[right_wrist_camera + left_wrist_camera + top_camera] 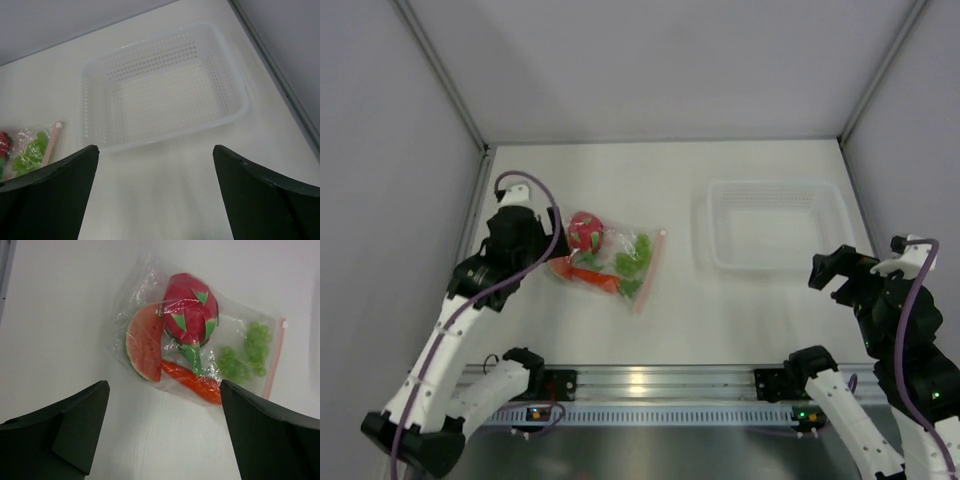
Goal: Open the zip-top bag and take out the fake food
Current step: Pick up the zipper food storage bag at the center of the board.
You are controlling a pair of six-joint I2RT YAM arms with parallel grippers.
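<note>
Hovering at the left, closed end of the zip-top bag (610, 262), the left hand (163, 390) is standing wide open and gripping nothing. The bag is lying flat on the worktop (720, 320), left of centre, with its long axis running roughly left to right. Its pink zip strip (274, 360) is forming the right-hand edge, the end farthest from that hand, and is slanting slightly from far to near.

The right hand (155, 150) is also gaping fully and carrying nothing. It is sitting well apart on the right, with the white perforated basket (165, 85) lying between it and the bag. The left arm is therefore much the nearer, though the opening is facing the right arm's side.

The fake food is all sitting inside the one bag:
- one magenta dragon fruit (190, 310)
- one melon slice (142, 347)
- one orange piece (192, 382)
- green clusters (245, 352), seemingly two

One basket is sitting alongside.
</note>
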